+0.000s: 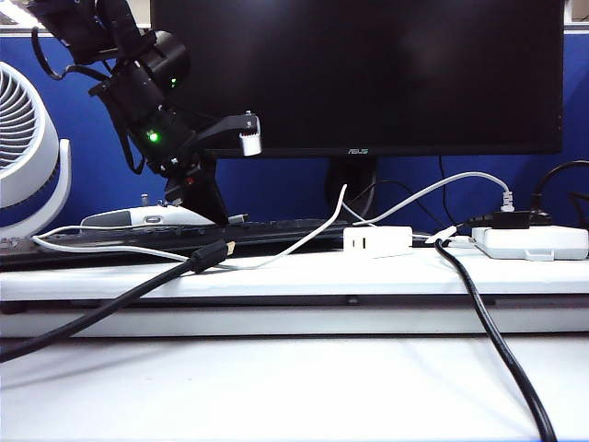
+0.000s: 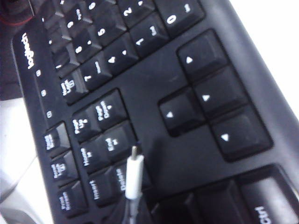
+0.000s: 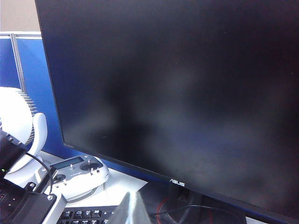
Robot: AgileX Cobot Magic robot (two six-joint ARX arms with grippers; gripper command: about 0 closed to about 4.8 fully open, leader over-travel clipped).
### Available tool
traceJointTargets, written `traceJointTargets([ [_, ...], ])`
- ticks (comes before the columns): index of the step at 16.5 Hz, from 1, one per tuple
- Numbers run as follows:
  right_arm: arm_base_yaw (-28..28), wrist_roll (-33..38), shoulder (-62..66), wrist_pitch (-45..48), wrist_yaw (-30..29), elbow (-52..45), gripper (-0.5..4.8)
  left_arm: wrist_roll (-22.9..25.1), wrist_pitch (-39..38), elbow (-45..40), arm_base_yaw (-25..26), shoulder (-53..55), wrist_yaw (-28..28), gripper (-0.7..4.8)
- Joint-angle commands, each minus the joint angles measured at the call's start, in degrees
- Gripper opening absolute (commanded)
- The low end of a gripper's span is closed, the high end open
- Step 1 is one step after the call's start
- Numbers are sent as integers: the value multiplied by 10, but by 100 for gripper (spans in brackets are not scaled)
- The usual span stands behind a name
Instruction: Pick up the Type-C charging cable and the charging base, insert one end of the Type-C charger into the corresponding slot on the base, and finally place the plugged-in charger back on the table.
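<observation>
Three views split the scene. Only the exterior view shows the base point(image 1: 377, 241), a white block on the raised ledge of the surface point(image 1: 276, 387) beside the power strip point(image 1: 532, 242), with the white cable point(image 1: 308, 235) looping from it toward the keyboard point(image 1: 138, 241) at the back. There the left pincer point(image 1: 204, 214) is down over the keyboard, its fingertips in view. The left wrist view also shows what it has: the pincer is clamped on the cable, whose white plug point(image 2: 134, 173) sticks out just above the keys by the arrow cluster. The right pincer point(image 3: 131, 211), missing from the exterior view, appears only as a blurred closed tip in its wrist view, empty, facing the monitor point(image 3: 177, 93).
</observation>
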Motion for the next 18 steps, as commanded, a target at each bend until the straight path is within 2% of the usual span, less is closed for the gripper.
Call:
traceJointTargets([
  [1,1,-2,-2,2,-2,4,-1,-71,-4,35,0,-4,45,-8],
  [3,1,-2,-2,-18,-2,4,-1,-133,-26,84,-1,-6,93,-7],
  [6,1,-2,-2,-41,-22,4,-1,-327,-42,154,-2,-8,287,-7],
  [8,1,-2,-1,-43,-50,4,-1,-418,-42,172,-2,-9,414,-7],
  [9,1,-1,-1,-50,-78,4,-1,-457,-39,179,-5,-9,480,-6],
  [10,1,3,4,-53,-120,4,-1,-487,-28,181,-12,-9,518,-6],
  [12,2,37,20,-49,-186,4,0,-528,-9,182,-29,-9,578,-6],
  [14,2,59,32,-45,-228,4,42,-541,-2,182,-48,-9,615,-6],
  [15,2,63,34,-40,-235,4,61,-546,4,182,-51,-9,623,-6],
  [18,2,63,34,-35,-236,4,63,-572,24,182,-67,-9,626,-6],
])
